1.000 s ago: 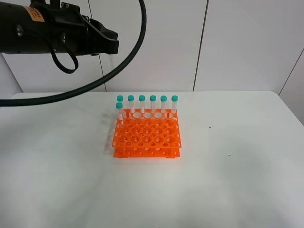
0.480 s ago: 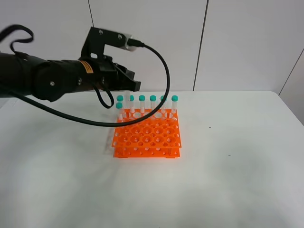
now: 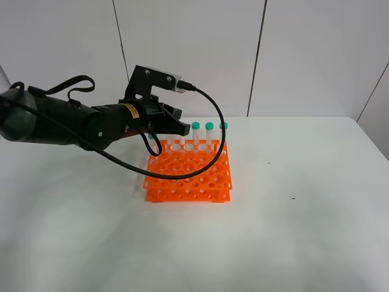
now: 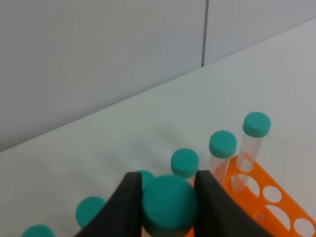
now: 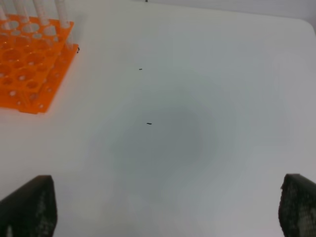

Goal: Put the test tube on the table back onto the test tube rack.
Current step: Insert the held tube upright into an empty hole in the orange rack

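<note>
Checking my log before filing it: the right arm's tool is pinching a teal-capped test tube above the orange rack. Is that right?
No, the arm is wrong. The left tool pinches the test tube by its teal cap above the test tube rack, as the left wrist view shows. The right tool is open and holds nothing.

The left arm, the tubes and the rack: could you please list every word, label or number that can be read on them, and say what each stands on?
sticker on the left arm: yellow-orange, print too small to read.
tubes: no marks legible in any view.
rack: no writing visible.
Nothing else in view carries text.
</note>
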`<act>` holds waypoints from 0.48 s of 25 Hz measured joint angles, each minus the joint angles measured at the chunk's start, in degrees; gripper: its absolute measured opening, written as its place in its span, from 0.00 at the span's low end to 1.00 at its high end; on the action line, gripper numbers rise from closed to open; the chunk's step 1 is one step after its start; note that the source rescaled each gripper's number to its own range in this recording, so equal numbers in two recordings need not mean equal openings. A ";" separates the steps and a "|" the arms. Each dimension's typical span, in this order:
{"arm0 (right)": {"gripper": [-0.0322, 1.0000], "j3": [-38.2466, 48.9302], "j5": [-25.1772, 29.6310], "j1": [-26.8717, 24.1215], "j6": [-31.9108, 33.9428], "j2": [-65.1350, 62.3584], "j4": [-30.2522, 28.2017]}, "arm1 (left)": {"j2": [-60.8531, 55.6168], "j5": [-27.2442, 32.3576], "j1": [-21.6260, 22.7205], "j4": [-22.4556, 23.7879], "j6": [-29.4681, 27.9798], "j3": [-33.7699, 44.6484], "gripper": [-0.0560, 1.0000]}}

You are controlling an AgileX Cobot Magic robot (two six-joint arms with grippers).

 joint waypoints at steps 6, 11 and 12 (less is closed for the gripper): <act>1.00 0.00 0.00 0.00 0.00 0.00 0.00 | 2.05 -0.71 1.64 0.13 0.07 0.00 0.05; 1.00 0.00 0.00 0.00 0.00 0.00 0.00 | 2.05 -1.72 2.75 0.13 0.07 0.00 0.05; 1.00 0.00 0.00 0.00 0.00 0.00 0.00 | 2.05 -1.72 2.75 0.13 0.07 0.00 0.05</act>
